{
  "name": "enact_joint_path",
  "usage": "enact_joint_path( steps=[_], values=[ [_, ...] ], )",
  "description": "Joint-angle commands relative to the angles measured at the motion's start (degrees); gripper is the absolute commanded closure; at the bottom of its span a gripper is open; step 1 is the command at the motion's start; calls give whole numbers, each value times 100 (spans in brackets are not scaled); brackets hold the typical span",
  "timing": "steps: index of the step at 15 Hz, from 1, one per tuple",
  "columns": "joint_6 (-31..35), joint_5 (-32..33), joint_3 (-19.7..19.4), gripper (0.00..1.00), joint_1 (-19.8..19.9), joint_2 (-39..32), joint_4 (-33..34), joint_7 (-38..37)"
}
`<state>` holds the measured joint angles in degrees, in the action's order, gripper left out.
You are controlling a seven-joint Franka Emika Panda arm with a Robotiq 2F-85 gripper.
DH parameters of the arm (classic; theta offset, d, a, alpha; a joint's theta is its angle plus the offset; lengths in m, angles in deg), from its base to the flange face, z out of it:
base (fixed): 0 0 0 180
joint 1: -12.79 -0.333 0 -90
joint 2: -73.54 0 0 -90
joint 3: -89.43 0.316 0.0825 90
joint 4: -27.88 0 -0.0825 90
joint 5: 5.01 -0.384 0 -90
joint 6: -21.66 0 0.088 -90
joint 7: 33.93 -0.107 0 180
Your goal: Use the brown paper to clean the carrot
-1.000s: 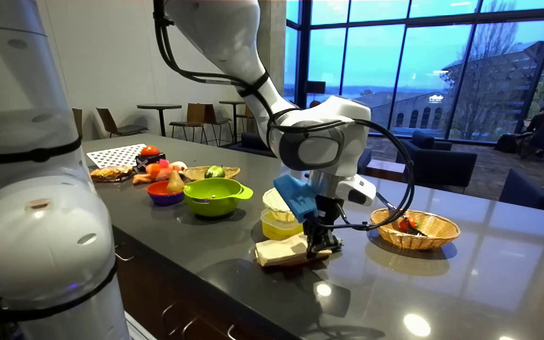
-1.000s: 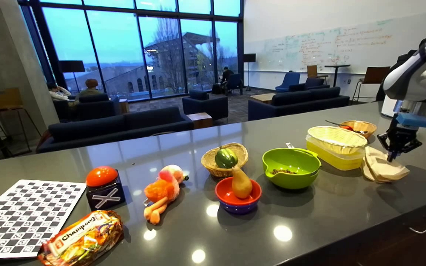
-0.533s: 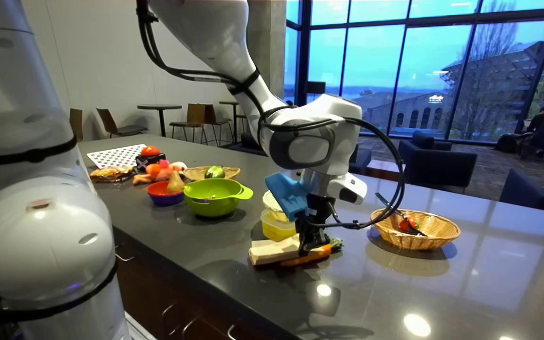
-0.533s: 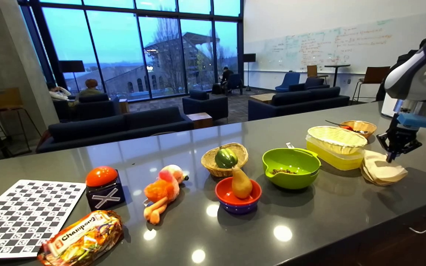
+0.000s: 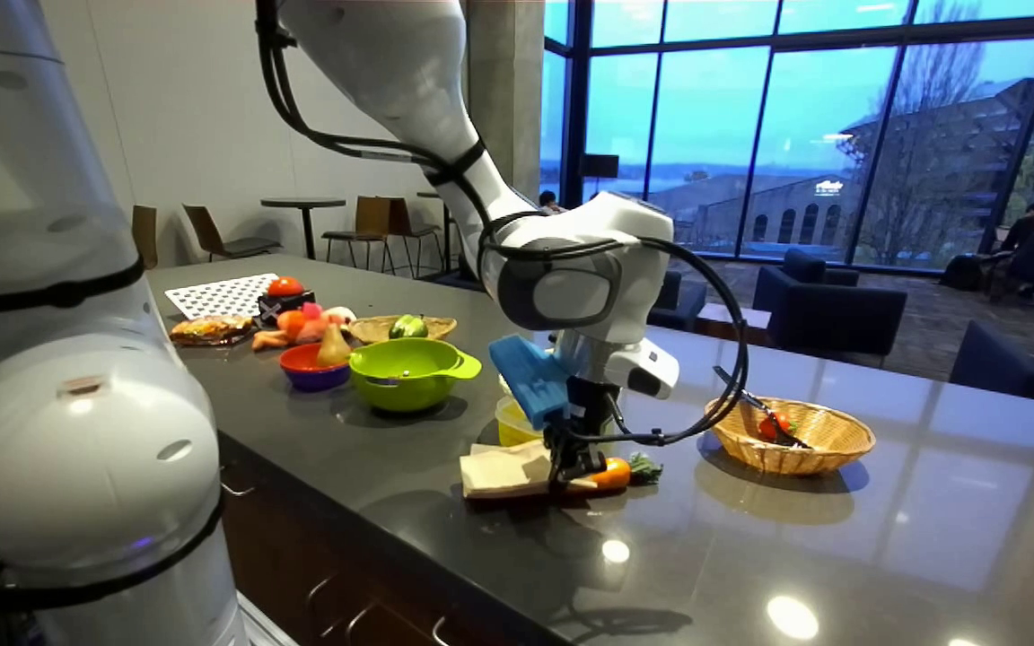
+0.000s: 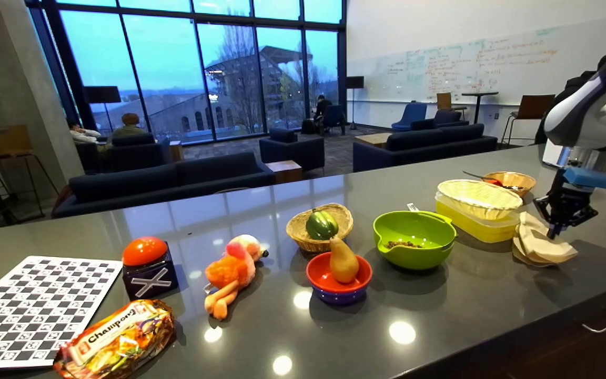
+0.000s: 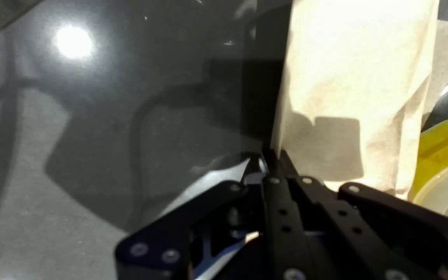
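Black two-fingered gripper (image 7: 276, 155): pointing down, tips pressed together, pinching one edge of the brown paper (image 5: 501, 474). Blue block (image 5: 528, 381) mounted above, at the wrist.

Brown paper: folded, tan, roughly square; in an exterior view, extends to the left of the gripper.

Carrot (image 5: 613, 473): orange, leafy green top to the right; in an exterior view, shows just right of the gripper, on the grey counter (image 5: 705, 547); remaining length hidden behind gripper and paper.

Yellow tub (image 5: 515, 429): just beside the paper, on its far side in an exterior view; pale shallow basket (image 6: 479, 199) resting on top.

Wicker basket (image 5: 818, 459): well to the right in an exterior view; contains red item (image 5: 775, 423) and black utensil (image 5: 788, 438).

Green bowl (image 5: 405, 381): left of the tub; small brown bits (image 6: 403, 245) inside.

Farther left, in both exterior views: red-and-purple bowl (image 6: 339, 297) holding pear-shaped fruit (image 6: 344, 263); woven basket (image 6: 298, 238) holding green squash (image 6: 322, 225); plush bird (image 6: 229, 271); black box (image 6: 150, 279) topped by red dome (image 6: 145, 251); snack packet (image 6: 119, 339); checkered board (image 6: 40, 305).
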<state>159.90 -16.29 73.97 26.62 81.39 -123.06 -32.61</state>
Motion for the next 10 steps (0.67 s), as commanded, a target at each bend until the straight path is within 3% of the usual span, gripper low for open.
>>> enact_joint_path(
  steps=[1,10],
  values=[
    [104,-117,4,100,-13,184,-108,145],
    [321,-212,-48,100,-8,26,156,219]
  ],
)
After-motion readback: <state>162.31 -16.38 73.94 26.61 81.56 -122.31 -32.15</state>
